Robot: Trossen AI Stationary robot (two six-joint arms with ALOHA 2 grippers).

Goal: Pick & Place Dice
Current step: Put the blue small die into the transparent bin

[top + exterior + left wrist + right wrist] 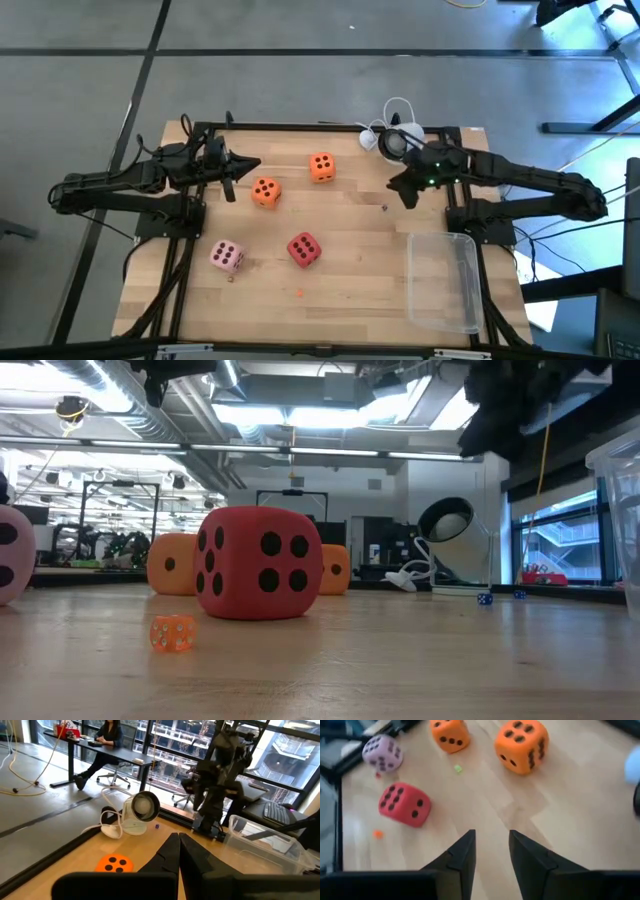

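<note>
Right gripper [491, 851] hovers w/ fingers slightly apart, empty, left gripper [179, 851] pinched closed; red die [303, 248] looks soft, light — prob. squeeze opposite flat faces.

Four dice [265, 191] apart on table [350, 290]

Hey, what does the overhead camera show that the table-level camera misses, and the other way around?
Only the high view shows the whole clear plastic bin, the whole pink die, and both grippers, left and right, hovering above the table. Only the low view makes plain a tiny translucent orange die and two tiny blue dice. Both show the red die and the two orange dice.
</note>
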